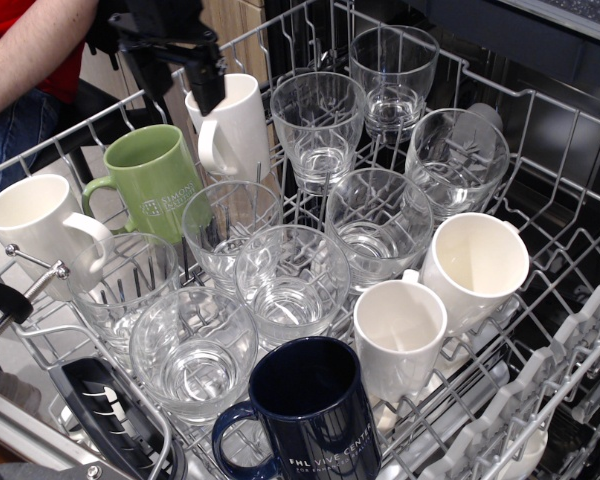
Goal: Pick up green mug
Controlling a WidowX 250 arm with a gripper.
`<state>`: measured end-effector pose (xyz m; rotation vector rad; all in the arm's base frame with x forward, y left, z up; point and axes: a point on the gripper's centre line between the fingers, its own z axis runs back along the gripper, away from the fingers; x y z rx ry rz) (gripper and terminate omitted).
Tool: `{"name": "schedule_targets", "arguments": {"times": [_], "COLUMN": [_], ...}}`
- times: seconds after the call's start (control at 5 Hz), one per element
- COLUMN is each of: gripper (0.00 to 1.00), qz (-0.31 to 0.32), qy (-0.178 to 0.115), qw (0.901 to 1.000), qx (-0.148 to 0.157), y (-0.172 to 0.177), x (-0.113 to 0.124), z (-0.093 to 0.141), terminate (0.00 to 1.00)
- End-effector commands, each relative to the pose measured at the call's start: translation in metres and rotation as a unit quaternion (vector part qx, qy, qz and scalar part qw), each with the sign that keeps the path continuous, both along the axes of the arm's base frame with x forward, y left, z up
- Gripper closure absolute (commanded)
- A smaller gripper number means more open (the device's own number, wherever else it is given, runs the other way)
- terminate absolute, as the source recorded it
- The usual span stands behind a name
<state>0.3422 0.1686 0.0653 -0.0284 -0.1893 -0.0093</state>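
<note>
The green mug [158, 190] stands in the dishwasher rack [540, 110] at the left, tilted, with its loop handle to the left and pale lettering on its side. My gripper [178, 82] hangs behind the mug's rim, at the top left of the view. Its jaws are open and empty, and one dark finger [209, 85] is in front of the white mug [235, 125] behind the green one. The other finger is partly lost against the dark background.
Several clear glasses [290, 280] fill the rack's middle. More white mugs stand at the left [35, 225] and the right [475, 265]. A dark navy mug [310, 405] is at the front. A person's arm [30, 45] is at the top left.
</note>
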Motion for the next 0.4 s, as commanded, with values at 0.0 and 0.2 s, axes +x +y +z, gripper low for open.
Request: {"name": "schedule_targets", "arguments": {"times": [0.0, 0.2], "gripper": [0.00, 0.00], "qz": [0.015, 0.030], "qy": [-0.031, -0.038], "qw": [0.9978, 0.9959], "qx": [0.057, 0.076], "y": [0.025, 0.038], "x": [0.023, 0.026], "z": [0.009, -0.009], "terminate": [0.00, 0.00]}}
